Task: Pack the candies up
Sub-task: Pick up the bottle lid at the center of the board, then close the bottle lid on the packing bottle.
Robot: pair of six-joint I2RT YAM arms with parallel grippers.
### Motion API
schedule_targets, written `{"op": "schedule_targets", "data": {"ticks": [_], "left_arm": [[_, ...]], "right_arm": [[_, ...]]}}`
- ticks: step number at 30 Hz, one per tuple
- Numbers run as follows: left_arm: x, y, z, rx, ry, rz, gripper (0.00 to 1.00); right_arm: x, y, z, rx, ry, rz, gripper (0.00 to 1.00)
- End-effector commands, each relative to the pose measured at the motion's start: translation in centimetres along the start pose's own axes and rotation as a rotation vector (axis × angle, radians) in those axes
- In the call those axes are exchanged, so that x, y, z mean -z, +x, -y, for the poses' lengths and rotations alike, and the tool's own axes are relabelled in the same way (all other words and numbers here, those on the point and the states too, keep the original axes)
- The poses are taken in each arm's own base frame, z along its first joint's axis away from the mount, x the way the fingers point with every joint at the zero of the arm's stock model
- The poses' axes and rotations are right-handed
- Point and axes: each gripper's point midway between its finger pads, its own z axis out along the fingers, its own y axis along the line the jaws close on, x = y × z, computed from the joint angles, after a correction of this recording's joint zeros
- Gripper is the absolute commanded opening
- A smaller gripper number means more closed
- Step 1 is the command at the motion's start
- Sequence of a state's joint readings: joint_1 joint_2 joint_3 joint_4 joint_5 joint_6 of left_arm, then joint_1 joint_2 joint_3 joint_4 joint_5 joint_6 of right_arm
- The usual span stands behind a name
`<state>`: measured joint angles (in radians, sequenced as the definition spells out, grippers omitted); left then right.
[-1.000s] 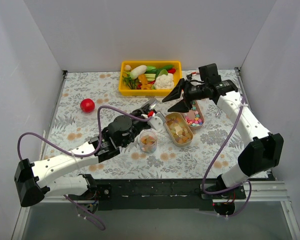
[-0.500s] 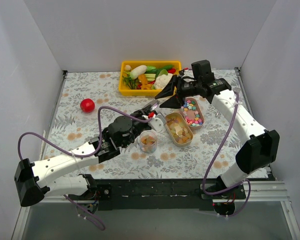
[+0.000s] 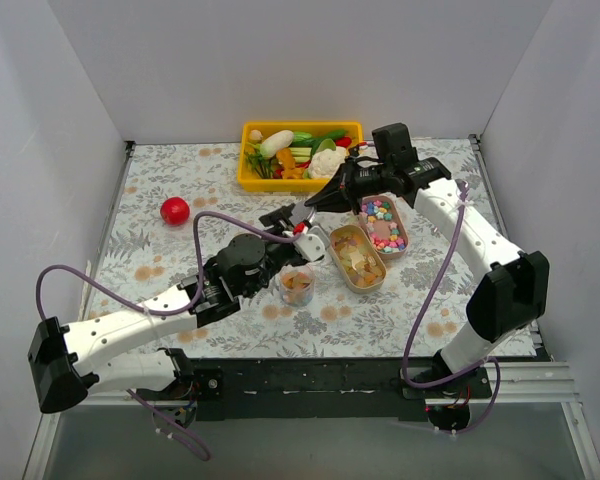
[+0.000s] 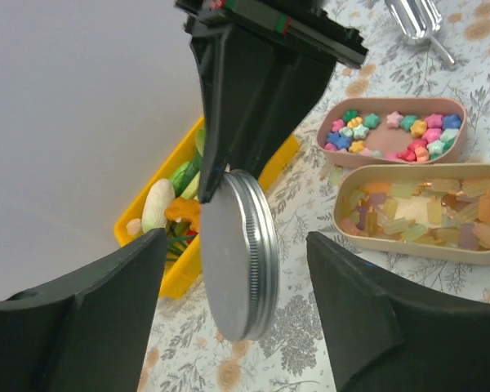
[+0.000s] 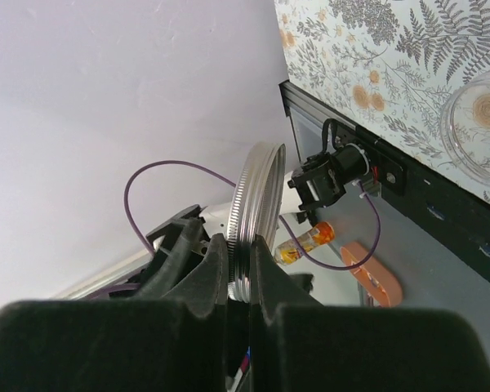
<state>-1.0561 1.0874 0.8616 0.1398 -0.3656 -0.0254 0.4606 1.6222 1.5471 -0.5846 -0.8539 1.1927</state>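
Right gripper (image 3: 322, 198), clamped on rim of metal lid (image 4: 237, 253), swings left to mid-frame, btwn fingers of wide-open, empty left gripper (image 3: 298, 228): handover likely, w/ jar (image 3: 283, 280) of candies (image 3: 298, 286) uncapped just below.

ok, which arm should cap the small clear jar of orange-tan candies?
Right, probably. The right gripper pinches the round silver metal lid by its rim, near the small clear jar. The left gripper is open, gripping nothing.
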Motion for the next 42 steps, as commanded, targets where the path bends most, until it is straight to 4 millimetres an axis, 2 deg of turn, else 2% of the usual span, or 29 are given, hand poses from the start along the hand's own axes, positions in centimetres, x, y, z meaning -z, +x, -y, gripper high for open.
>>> {"op": "schedule_targets", "data": {"ticks": [1, 2, 3, 4, 8, 10, 12, 13, 14, 15, 16, 17, 18, 20, 21, 22, 23, 24, 25, 26, 27, 30, 32, 34, 35, 42], "left_arm": [[1.8, -3.8, -3.3, 0.181, -0.087, 0.101, 0.77], [2.2, -4.0, -3.5, 0.220, -0.086, 0.111, 0.84], [3.0, -4.7, -4.1, 0.247, -0.092, 0.137, 0.96], [3.4, -5.0, -4.3, 0.269, -0.091, 0.148, 0.98], [5.0, -6.6, -5.3, 0.403, -0.082, 0.197, 0.98], [4.9, -7.0, -6.1, 0.499, -0.106, 0.176, 0.98], [4.3, -5.7, -5.7, 0.545, -0.103, 0.092, 0.98], [3.9, -6.4, -6.2, 0.635, -0.107, 0.086, 0.98], [3.1, -4.8, -5.2, 0.655, -0.093, 0.005, 0.98], [2.5, -3.7, -6.2, 0.696, -0.124, -0.031, 0.98], [2.1, -3.6, -5.8, 0.796, -0.093, -0.041, 0.98], [1.9, -2.6, -5.9, 0.838, -0.088, -0.070, 0.98], [1.8, -0.9, -7.5, 0.886, -0.131, -0.083, 0.98], [1.6, 0.1, -7.1, 0.993, -0.091, -0.096, 0.98], [1.6, 1.7, -7.7, 1.026, -0.108, -0.123, 0.98], [1.5, 2.4, -7.6, 1.054, -0.103, -0.144, 0.98], [1.6, 2.8, -6.7, 1.113, -0.056, -0.175, 0.98], [1.4, 4.4, -7.0, 1.141, -0.072, -0.213, 0.98], [1.5, 5.0, -6.7, 1.171, -0.062, -0.233, 0.98], [1.6, 5.1, -6.2, 1.204, -0.019, -0.245, 0.98], [1.8, 6.3, -6.2, 1.255, -0.030, -0.264, 0.98], [2.3, 6.7, -5.3, 1.328, 0.039, -0.270, 0.98], [2.6, 7.9, -4.0, 1.360, 0.057, -0.314, 0.98], [3.0, 8.9, -2.9, 1.396, 0.084, -0.352, 0.96], [3.1, 9.1, -2.5, 1.403, 0.097, -0.362, 0.95], [3.7, 11.2, -0.7, 1.447, 0.126, -0.428, 0.94]], "right_arm": [[0.7, 0.9, -1.0, 0.096, -0.056, 0.000, 0.01], [0.8, 0.9, -0.9, 0.095, -0.060, 0.002, 0.01], [0.9, 0.8, -0.7, 0.094, -0.064, 0.008, 0.01], [1.2, 0.6, -0.7, 0.091, -0.073, 0.017, 0.01], [1.5, 0.0, 0.0, 0.117, -0.098, 0.035, 0.01], [1.6, 0.1, 0.1, 0.152, -0.116, 0.028, 0.01], [1.4, 0.4, 0.9, 0.202, -0.125, 0.008, 0.01], [1.4, 0.6, 1.0, 0.232, -0.138, 0.003, 0.01], [1.4, 0.9, 1.5, 0.266, -0.139, -0.009, 0.01], [1.2, 1.0, 2.3, 0.282, -0.139, -0.016, 0.01], [1.3, 1.4, 2.6, 0.308, -0.141, -0.023, 0.01], [1.2, 1.3, 3.2, 0.352, -0.128, -0.016, 0.01], [1.1, 1.3, 3.9, 0.358, -0.117, -0.015, 0.01], [0.7, 1.4, 4.5, 0.404, -0.103, -0.005, 0.01], [0.5, 1.2, 5.1, 0.451, -0.086, 0.001, 0.01], [0.0, 1.4, 6.0, 0.445, -0.057, -0.013, 0.01], [-0.3, 1.1, 6.6, 0.454, -0.034, -0.002, 0.01], [-0.6, 1.0, 7.1, 0.482, -0.023, -0.001, 0.01], [-1.1, 1.4, 8.1, 0.483, -0.009, -0.016, 0.01], [-1.4, 1.2, 8.4, 0.499, -0.009, -0.008, 0.01], [-1.6, 1.3, 8.7, 0.511, -0.010, -0.009, 0.01], [-2.3, 1.5, 10.9, 0.526, 0.012, -0.018, 0.01], [-2.9, 1.6, 12.3, 0.535, 0.010, -0.026, 0.01], [-3.2, 1.7, 12.8, 0.547, 0.000, -0.029, 0.01], [-3.4, 1.9, 13.9, 0.528, 0.007, -0.036, 0.01], [-4.3, 1.3, 15.8, 0.524, -0.002, -0.021, 0.01]]}}
